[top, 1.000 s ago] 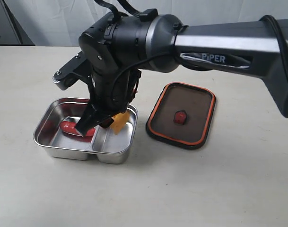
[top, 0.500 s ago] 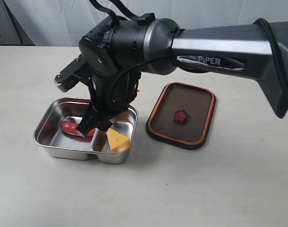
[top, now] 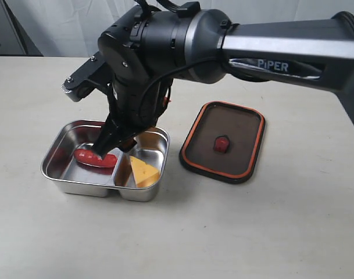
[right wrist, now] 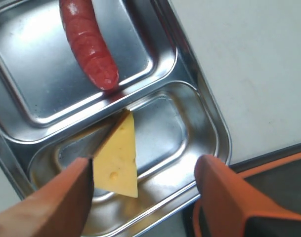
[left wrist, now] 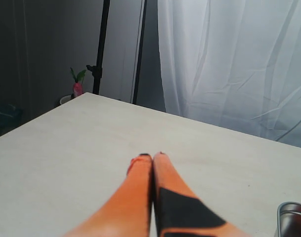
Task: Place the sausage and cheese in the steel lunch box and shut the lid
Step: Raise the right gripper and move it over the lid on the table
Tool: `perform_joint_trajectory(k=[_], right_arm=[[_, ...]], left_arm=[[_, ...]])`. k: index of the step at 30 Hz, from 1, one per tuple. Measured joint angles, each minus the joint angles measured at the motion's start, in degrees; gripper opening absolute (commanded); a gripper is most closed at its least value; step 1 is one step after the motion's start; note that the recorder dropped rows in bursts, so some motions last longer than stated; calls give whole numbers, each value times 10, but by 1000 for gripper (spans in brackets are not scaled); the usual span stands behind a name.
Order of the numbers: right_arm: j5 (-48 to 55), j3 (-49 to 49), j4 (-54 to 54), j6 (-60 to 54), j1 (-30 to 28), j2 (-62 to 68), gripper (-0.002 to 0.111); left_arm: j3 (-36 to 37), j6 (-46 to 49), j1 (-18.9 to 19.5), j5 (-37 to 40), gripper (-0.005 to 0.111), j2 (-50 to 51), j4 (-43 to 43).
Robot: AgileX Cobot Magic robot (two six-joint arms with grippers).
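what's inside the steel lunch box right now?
Sausage in the larger compartment, cheese in the smaller. The right arm covers part of the steel lunch box's rear wall.

In the steel lunch box (top: 78, 187), sausage (top: 95, 157) in left compartment, cheese (top: 144, 172) in right (the two apart), lid (top: 240, 136) on tabletop (top: 252, 232) just right of it

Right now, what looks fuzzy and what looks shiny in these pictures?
Right wrist view: the right tool is fuzzy up close, while the sausage and cheese are sharp, and the steel lunch box gleams with white glare. Left wrist view: the left tool blurs near the camera. Exterior view: soft light, a thin shadow under the lid edge.
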Motion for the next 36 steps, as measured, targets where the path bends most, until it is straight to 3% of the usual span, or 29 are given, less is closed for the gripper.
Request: perform_joint_trajectory(k=[6,16,21,24,31,33,36], right_arm=[[-13,0,-1,0,0,0,59],[-18,0,-3,1,0,0,59],[-18,0,-3,1,0,0,59],[-18,0,-3,1,0,0,59],[-15,0,-3,1,0,-19,59],[-15,0,-9,1,0,-38,56],[-11,0,-19,1,0,-75,36]], left_arm=[[0,0,0,-7,0,0,-5],[0,0,0,-84,0,0,-16],[0,0,0,-133,0,0,-165],[0,0,0,-161,0,0,-199],[0,0,0,-184,0,0,-123],[0,0,0,-185,0,0,-90],[0,0,0,-185,0,0,-73]])
